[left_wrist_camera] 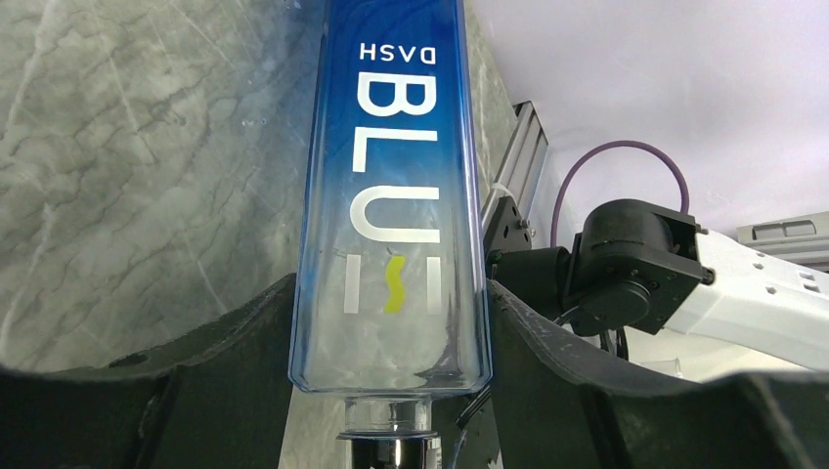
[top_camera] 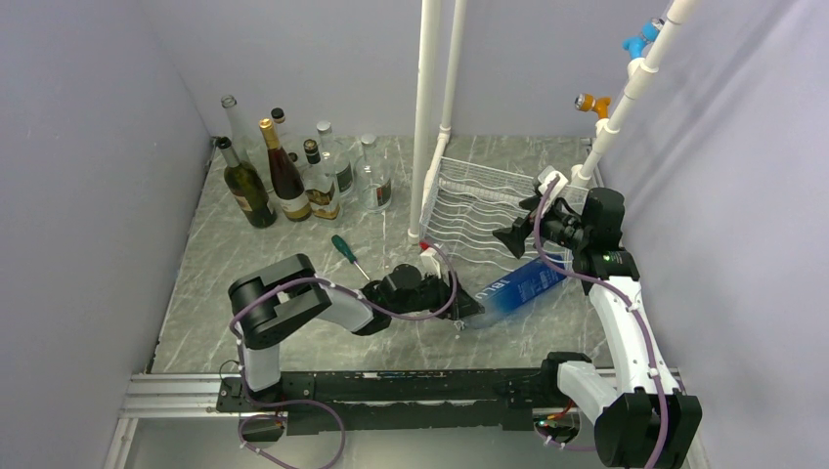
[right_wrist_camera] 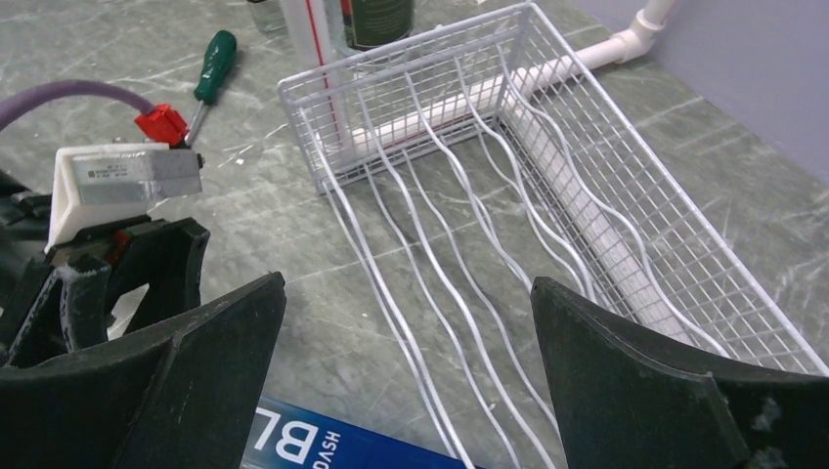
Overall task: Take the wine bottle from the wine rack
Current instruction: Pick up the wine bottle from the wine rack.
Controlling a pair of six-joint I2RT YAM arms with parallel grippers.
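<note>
The wine bottle (top_camera: 518,285) is a square, clear-to-blue one with white "BLU" lettering. It lies nearly flat, neck toward the left arm and base by the front right of the wine rack (top_camera: 479,200). My left gripper (top_camera: 459,298) is shut on the bottle's clear shoulder. In the left wrist view the bottle (left_wrist_camera: 391,195) fills the gap between both fingers (left_wrist_camera: 225,381). The white wire rack (right_wrist_camera: 489,147) holds nothing. My right gripper (right_wrist_camera: 407,283) hangs open over the rack's front wires, with the bottle's blue side (right_wrist_camera: 323,445) just below it.
Several upright bottles (top_camera: 283,176) stand at the back left. A green-handled screwdriver (top_camera: 344,249) lies on the marble between them and the left arm. White pipe posts (top_camera: 430,107) rise at the rack's left side, and another (top_camera: 626,98) stands at its right by the wall.
</note>
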